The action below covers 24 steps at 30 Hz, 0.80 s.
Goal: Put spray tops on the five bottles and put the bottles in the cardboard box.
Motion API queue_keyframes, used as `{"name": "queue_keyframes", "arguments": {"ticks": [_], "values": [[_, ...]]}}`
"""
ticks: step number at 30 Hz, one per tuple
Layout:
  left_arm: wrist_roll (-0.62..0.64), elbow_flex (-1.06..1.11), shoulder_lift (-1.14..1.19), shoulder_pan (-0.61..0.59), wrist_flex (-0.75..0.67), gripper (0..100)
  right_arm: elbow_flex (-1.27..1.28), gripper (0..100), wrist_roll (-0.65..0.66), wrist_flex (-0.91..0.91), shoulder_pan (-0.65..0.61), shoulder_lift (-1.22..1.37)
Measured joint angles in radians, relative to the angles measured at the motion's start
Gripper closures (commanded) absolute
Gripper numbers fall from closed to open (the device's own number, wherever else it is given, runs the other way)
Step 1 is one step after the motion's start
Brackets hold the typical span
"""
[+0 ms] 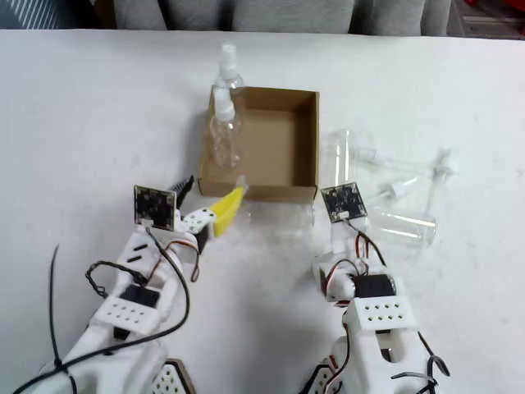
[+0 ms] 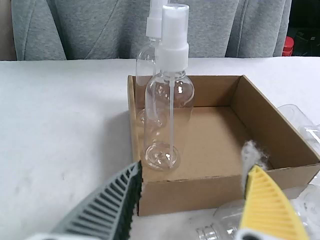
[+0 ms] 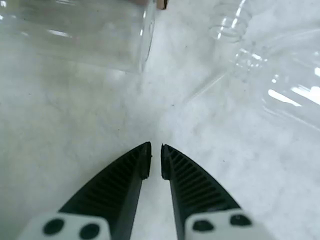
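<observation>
Left wrist view: the left end effector (image 2: pixel 194 171) is open and empty, low centre, just before the box (image 2: pixel 260 125). Two capped bottles stand inside at its left wall; a push forward may tip them. The right end effector (image 3: pixel 155 150), almost closed and empty, may roll a loose bottle (image 3: pixel 80 30) on the worktop (image 3: pixel 75 125).

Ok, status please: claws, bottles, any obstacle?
Left claw open, at cardboard box front. Right claw shut, empty. Two capped bottles standing in box; uncapped bottles lying beside it. Loose bottles just ahead of right claw.
</observation>
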Motion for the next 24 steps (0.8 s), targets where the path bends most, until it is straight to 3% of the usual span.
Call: {"name": "queue_keyframes", "arguments": {"ticks": [14,24], "values": [[0.000,0.000,-0.497,0.000,0.609,69,0.000,98.1,0.000,0.000,0.000,0.000],[0.000,0.000,-0.755,-0.020,0.953,69,0.000,98.1,0.000,0.000,0.000,0.000]]}}
